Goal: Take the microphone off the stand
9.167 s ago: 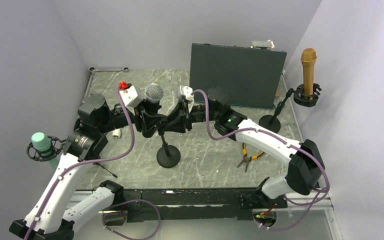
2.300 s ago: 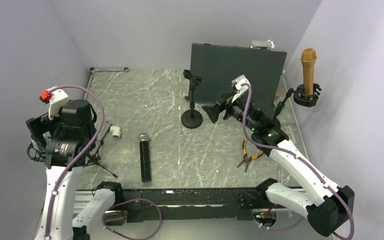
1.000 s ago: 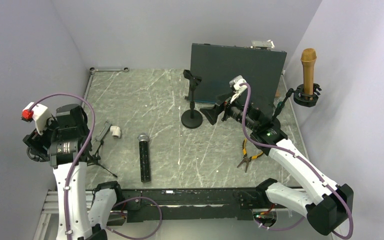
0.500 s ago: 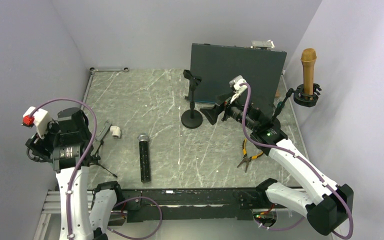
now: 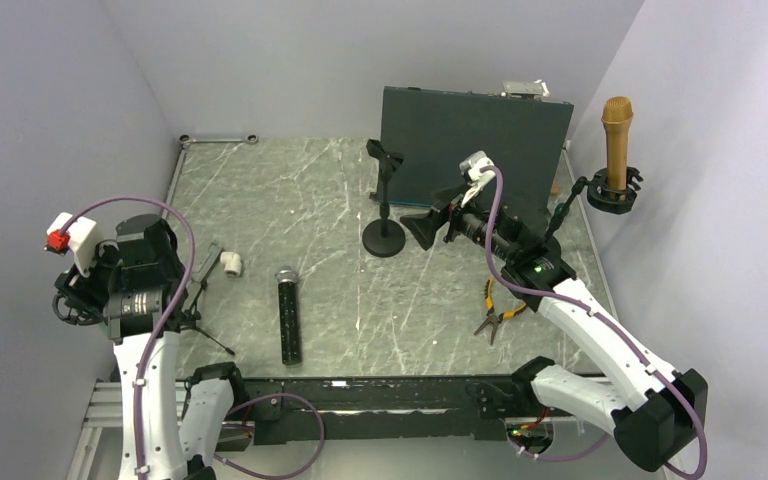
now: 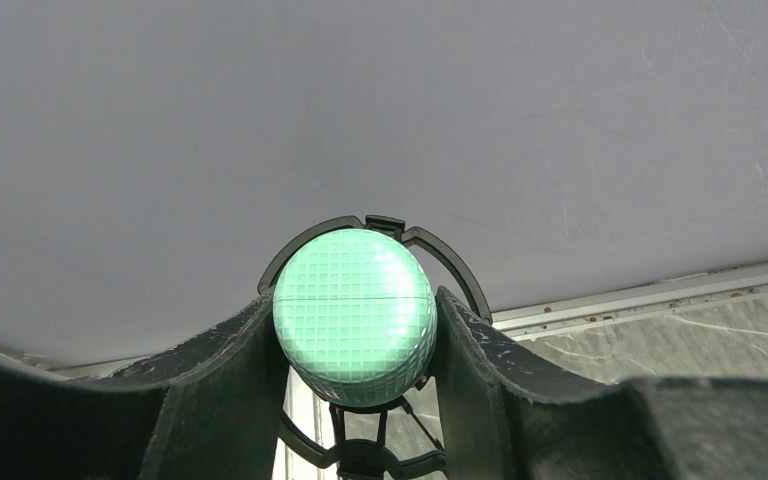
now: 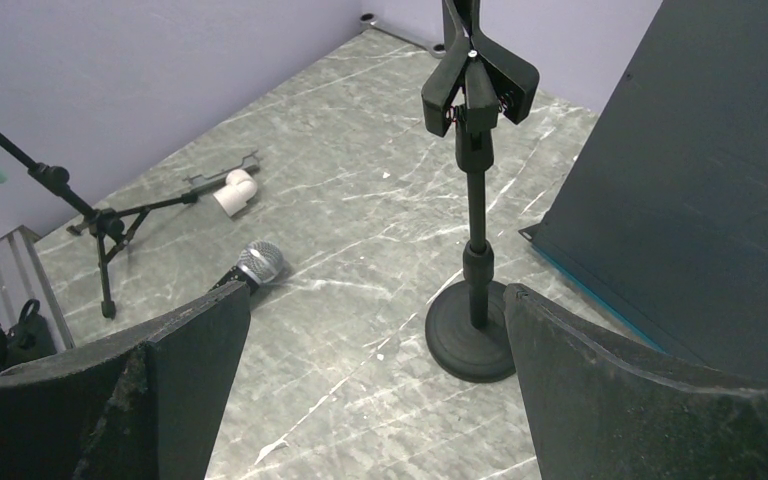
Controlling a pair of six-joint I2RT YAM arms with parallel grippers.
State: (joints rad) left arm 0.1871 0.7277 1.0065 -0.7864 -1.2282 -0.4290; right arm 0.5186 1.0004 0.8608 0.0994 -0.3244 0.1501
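Tight spot here: the left gripper (image 6: 355, 305) hangs out past the 9 o'clock edge of the table (image 5: 290, 200), right up near the grey wall (image 6: 360, 100), so there's barely any room on that side. Its 2 fingers (image 6: 210, 380) are pinching the green microphone (image 6: 353, 335), 1 on each side of the head. That mic has a round mint-green mesh head with a seam around the middle. It sits in a black ring mount (image 6: 450, 265) on a tripod stand (image 7: 103, 228).

The marble top between 10 and 12 o'clock is open. The right gripper (image 7: 375, 290) has its fingers spread wide, holding nothing, just beside a round-base stand (image 5: 384, 238) near 1 o'clock. A black microphone (image 5: 289, 320) lies flat at 7 o'clock. A dark panel (image 5: 475, 150) blocks the back at 1 o'clock, and pliers (image 5: 495, 310) lie at 4 o'clock.
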